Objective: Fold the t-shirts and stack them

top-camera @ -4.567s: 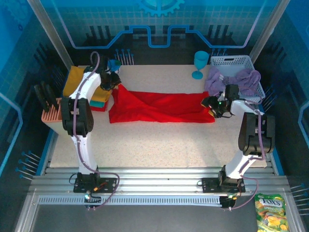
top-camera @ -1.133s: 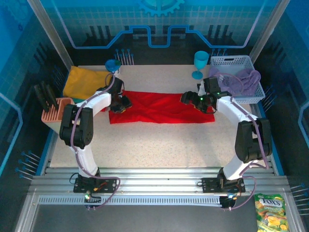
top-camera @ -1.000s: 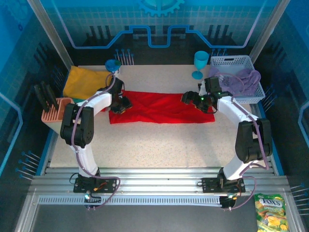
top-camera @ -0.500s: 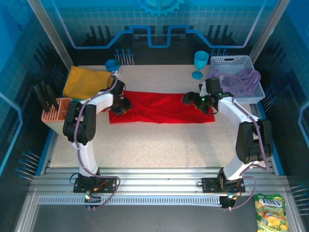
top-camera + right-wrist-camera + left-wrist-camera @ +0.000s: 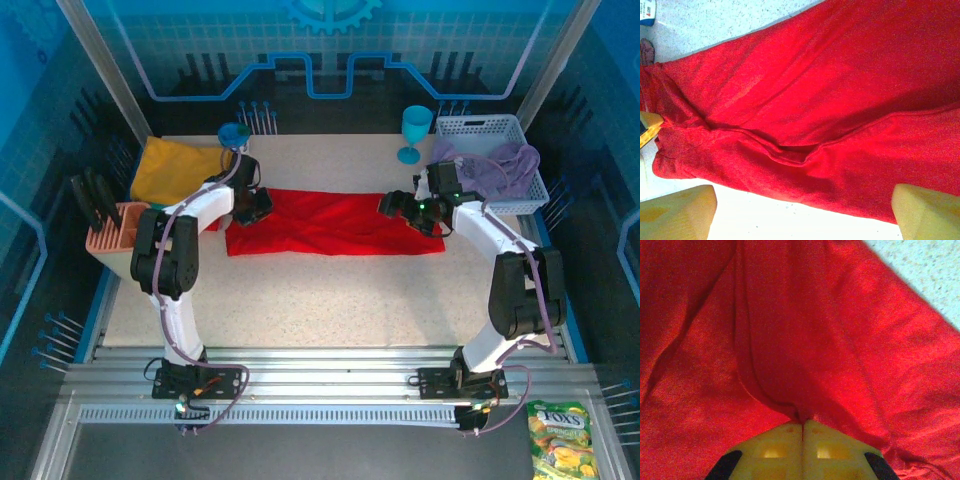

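Pinching left end of red t-shirt (image 5: 330,222), laid lengthwise on tabletop (image 5: 330,290), with left hand (image 5: 802,426) clamped tight, elbow bent. Holding right hand (image 5: 392,205) spread wide, low over right end.

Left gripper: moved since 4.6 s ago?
Yes. The left gripper came toward the table's near edge, away from the small blue cup. It is now shut on the left end of the bright red cloth t-shirt.
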You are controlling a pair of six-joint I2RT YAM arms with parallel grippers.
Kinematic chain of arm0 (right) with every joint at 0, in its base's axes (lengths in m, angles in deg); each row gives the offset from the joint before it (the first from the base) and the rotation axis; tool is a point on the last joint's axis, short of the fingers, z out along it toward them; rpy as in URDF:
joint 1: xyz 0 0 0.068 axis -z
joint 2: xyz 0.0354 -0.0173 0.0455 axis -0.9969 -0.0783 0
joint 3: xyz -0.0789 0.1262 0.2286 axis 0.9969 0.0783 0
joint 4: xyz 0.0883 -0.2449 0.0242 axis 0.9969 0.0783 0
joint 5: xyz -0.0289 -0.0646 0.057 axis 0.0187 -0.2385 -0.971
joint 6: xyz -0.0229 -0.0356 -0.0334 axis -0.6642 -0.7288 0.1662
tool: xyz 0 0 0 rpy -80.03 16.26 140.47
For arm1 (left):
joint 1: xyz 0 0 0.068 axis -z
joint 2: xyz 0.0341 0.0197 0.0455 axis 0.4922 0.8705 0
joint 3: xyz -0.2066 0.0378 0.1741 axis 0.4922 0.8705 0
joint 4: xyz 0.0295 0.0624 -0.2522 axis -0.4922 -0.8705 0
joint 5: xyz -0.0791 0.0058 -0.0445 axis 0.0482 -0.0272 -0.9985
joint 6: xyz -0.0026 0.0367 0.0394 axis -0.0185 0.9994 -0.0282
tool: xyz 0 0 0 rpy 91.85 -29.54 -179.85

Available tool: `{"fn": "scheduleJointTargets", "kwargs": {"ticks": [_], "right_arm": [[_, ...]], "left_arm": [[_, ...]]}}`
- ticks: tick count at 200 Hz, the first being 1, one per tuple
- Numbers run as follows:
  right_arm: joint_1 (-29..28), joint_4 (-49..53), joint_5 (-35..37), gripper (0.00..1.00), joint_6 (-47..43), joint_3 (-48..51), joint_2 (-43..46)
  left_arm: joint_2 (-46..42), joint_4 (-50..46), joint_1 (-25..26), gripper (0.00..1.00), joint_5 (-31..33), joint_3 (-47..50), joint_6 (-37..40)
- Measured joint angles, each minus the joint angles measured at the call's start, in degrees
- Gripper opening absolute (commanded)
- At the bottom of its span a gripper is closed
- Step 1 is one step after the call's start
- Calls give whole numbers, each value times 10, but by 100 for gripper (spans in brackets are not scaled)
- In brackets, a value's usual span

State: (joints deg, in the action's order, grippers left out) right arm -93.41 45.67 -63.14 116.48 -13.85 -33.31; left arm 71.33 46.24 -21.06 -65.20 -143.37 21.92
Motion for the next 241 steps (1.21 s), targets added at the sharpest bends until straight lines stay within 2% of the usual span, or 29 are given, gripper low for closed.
{"fn": "scheduleJointTargets", "kwargs": {"ticks": [63, 197, 207, 212, 218, 229, 241], "right_arm": [[6, 5, 0, 91, -2, 0, 0], [14, 18, -10, 91, -11, 8, 0], [14, 18, -12, 91, -11, 8, 0], [14, 18, -12, 91, -11, 8, 0], [14, 18, -13, 91, -11, 9, 0], [15, 18, -13, 91, -13, 10, 1], [16, 23, -13, 91, -16, 11, 1]], "left_arm": [[9, 1, 9, 0, -13, -47, -14], [129, -37, 41, 2, -13, -233, 3], [140, -40, 44, 5, -13, -250, 5], [145, -41, 45, 11, -13, -256, 7], [151, -41, 47, 19, -13, -263, 9], [164, -43, 50, 40, -13, -276, 16], [178, -47, 52, 51, -13, -288, 23]]}}
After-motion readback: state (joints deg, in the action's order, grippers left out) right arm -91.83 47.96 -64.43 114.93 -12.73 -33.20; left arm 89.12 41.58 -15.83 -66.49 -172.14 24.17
